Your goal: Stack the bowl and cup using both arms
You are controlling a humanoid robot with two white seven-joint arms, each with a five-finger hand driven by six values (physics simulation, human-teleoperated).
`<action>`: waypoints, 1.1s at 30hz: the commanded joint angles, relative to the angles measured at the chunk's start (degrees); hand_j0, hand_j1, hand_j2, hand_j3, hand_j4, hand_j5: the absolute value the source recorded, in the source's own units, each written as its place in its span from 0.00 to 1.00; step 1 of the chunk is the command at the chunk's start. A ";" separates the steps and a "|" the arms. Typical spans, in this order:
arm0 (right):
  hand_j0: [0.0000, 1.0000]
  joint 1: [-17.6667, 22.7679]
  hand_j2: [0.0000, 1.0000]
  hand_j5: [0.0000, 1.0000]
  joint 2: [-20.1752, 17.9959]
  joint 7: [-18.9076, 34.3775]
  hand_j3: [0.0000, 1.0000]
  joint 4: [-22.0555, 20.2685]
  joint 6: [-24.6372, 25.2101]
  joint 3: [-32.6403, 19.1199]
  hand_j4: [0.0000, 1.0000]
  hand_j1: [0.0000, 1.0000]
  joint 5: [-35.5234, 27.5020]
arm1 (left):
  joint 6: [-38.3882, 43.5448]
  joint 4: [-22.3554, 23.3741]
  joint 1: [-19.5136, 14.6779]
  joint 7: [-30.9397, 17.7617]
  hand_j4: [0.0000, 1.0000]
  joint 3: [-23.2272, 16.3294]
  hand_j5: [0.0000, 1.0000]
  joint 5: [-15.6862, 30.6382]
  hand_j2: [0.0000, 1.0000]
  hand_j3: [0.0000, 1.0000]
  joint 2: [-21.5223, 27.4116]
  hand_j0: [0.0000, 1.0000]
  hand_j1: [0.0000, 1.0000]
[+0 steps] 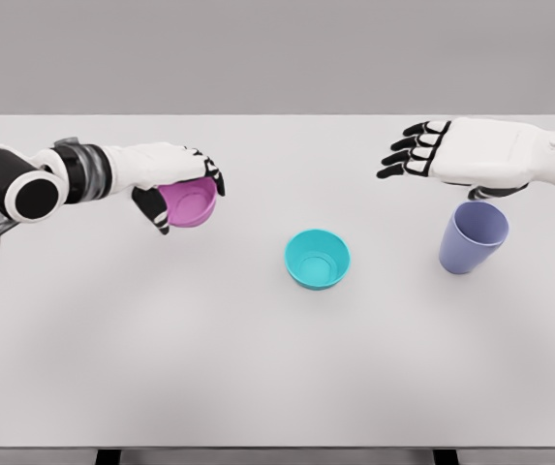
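On the left, the left hand (pixel 175 184) is gripping the pink bowl (pixel 190 202), fingers curled around its rim. The teal bowl (pixel 318 259) is sitting mid-table (pixel 258 387). On the right, the right hand (pixel 451 155) is hovering with fingers spread just above the purple cup (pixel 473 237).

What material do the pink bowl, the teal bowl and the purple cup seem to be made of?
All three look like smooth matte plastic, though a simulator's render leaves this open. The pink bowl, held in the left hand, has flat, uniform colour. The teal bowl shows a thin rim and soft shading. The purple cup shows thin walls without glare.
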 commanded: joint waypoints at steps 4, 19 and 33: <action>1.00 -0.09 1.00 1.00 -0.15 -0.03 1.00 0.23 0.15 -0.03 1.00 1.00 -0.23 | -5.44 -0.22 -0.35 0.02 0.65 -0.23 0.65 -0.12 0.65 0.65 -1.56 0.65 0.65; 1.00 -0.09 1.00 1.00 -0.07 -0.03 1.00 0.23 0.15 -0.03 1.00 1.00 -0.23 | -12.56 -0.22 -0.71 0.02 0.65 -0.76 0.65 -0.47 0.65 0.65 -7.53 0.65 0.65; 1.00 -0.18 1.00 1.00 -0.07 -0.03 1.00 0.32 0.15 -0.21 1.00 1.00 -0.23 | -12.12 0.57 -0.18 0.02 0.65 -4.01 0.65 -6.72 0.65 0.65 -15.27 0.65 0.65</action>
